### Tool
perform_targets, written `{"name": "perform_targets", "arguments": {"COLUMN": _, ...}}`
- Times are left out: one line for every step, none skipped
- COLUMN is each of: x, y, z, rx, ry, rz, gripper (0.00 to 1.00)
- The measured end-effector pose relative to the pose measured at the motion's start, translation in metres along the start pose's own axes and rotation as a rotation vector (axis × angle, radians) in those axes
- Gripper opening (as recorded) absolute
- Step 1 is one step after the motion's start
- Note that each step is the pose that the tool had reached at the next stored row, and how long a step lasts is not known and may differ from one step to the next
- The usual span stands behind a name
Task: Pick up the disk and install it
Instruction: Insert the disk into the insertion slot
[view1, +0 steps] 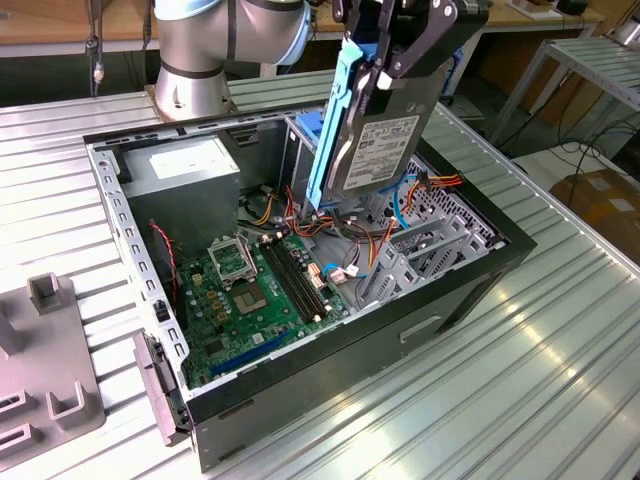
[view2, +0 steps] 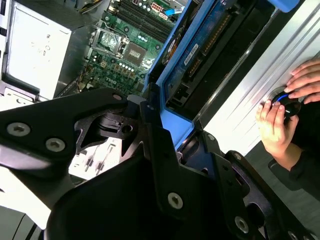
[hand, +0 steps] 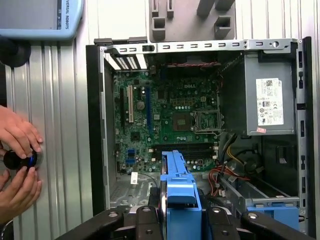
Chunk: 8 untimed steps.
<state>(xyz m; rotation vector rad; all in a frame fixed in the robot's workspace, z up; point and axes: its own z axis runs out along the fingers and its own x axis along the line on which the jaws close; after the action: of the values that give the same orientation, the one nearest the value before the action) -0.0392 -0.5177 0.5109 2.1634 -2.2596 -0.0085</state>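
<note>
One gripper (view1: 385, 72) is clamped on the upper end of the single disk (view1: 380, 150), its black fingers pinching it from both sides. The disk hangs upright and slightly tilted, its white label facing the exterior view's right. The light-blue bracket (view1: 330, 130) runs down the edge on the exterior view's left. The disk is over the open computer case (view1: 300, 370), at the corner where the drive bays sit. Just beneath and around its lower end lie loose orange, red and blue cables (view1: 437, 183). One silver drive cage (view1: 296, 160) with a blue tab stands just beside it. Deeper in the case lies one green motherboard (view1: 240, 300) with a bare processor socket and a row of black memory slots. Beyond that, one grey power supply (view1: 185, 175) with a white sticker sits against the case wall. The case lies on its side on a ribbed aluminium table (view1: 500, 380). On the table beside the case, in the first wrist view, a person's two hands (hand: 17, 132) (hand: 19, 192) touch a small black knob (hand: 17, 159) with a blue glow. One grey fixture (view1: 45, 350) with upright blocks sits well apart at the exterior view's left. The arm (view1: 215, 45) rises behind the case.
</note>
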Motion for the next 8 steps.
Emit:
{"name": "perform_targets", "arguments": {"x": 0.0012, "y": -0.0008, "z": 0.0, "rx": 0.0001, "ry": 0.0, "rz": -0.001, "gripper": 0.37}}
{"name": "perform_targets", "arguments": {"x": 0.0024, "y": -0.0014, "z": 0.0001, "rx": 0.0, "ry": 0.0, "rz": -0.001, "gripper": 0.37}}
{"name": "perform_targets", "arguments": {"x": 0.0033, "y": -0.0017, "z": 0.0001, "rx": 0.0, "ry": 0.0, "rz": -0.002, "gripper": 0.37}}
{"name": "perform_targets", "arguments": {"x": 0.0042, "y": -0.0019, "z": 0.0001, "rx": 0.0, "ry": 0.0, "rz": -0.002, "gripper": 0.37}}
{"name": "perform_targets", "arguments": {"x": 0.0052, "y": -0.0022, "z": 0.0002, "rx": 0.0001, "ry": 0.0, "rz": -0.002, "gripper": 0.37}}
{"name": "perform_targets", "arguments": {"x": 0.0068, "y": -0.0027, "z": 0.0002, "rx": 0.0, "ry": 0.0, "rz": -0.002, "gripper": 0.37}}
{"name": "perform_targets", "arguments": {"x": 0.0078, "y": -0.0032, "z": 0.0003, "rx": 0.0, "ry": 0.0001, "rz": -0.002, "gripper": 0.37}}
{"name": "perform_targets", "arguments": {"x": 0.0086, "y": -0.0036, "z": 0.0003, "rx": 0.0, "ry": 0.0001, "rz": -0.002, "gripper": 0.37}}
